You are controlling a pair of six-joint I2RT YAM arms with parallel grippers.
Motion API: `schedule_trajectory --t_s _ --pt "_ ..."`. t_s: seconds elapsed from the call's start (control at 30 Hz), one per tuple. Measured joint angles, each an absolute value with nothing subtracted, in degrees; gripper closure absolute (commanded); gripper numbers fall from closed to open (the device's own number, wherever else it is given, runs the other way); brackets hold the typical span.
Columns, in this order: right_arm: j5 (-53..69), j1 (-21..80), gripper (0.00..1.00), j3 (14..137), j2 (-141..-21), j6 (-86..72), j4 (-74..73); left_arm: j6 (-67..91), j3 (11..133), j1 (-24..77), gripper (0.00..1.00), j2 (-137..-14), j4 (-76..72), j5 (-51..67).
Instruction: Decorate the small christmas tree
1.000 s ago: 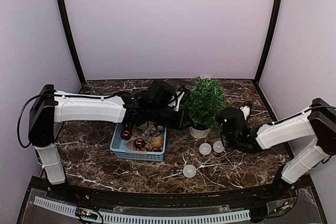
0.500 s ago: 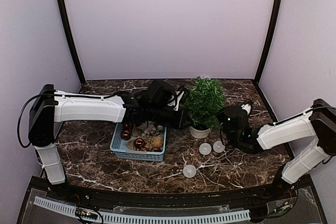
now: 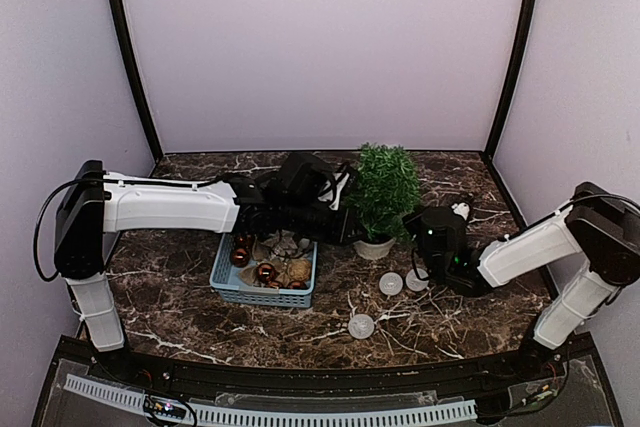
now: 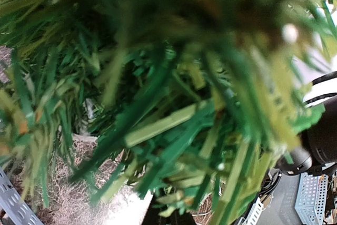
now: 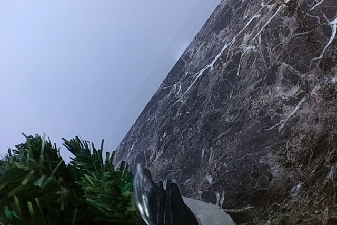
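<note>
The left arm lies stretched out level across the marble table (image 3: 455,332), elbow nearly straight. The left gripper (image 3: 345,222) is pushed into the side of the small christmas tree (image 3: 388,185). Its wrist view is filled with blurred green needles that hide the fingers, which are closed, and I cannot tell whether they hold anything. Below its wrist sits a blue basket (image 3: 262,298) of ornaments.

The right arm reaches in from the opposite side, forearm low and angled toward the tree. The right gripper (image 5: 164,199) has its dark fingers pressed together, with tree branches just beside them. A glassy curved sliver shows at the fingers' edge; what it is cannot be told. The tree stands upright in its white pot (image 3: 375,246) between the two grippers. Two clear discs (image 3: 391,284) lie on the table near the right wrist.
</note>
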State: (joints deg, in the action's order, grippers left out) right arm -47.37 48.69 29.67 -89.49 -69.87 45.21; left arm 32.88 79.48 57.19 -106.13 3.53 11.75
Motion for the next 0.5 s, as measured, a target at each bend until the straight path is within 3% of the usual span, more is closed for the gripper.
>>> schedule_trajectory --t_s 0.5 --pt "-43.1 48.7 1.00 30.9 -94.1 -69.8 47.8 32.9 79.5 56.5 1.00 -106.1 3.5 11.8"
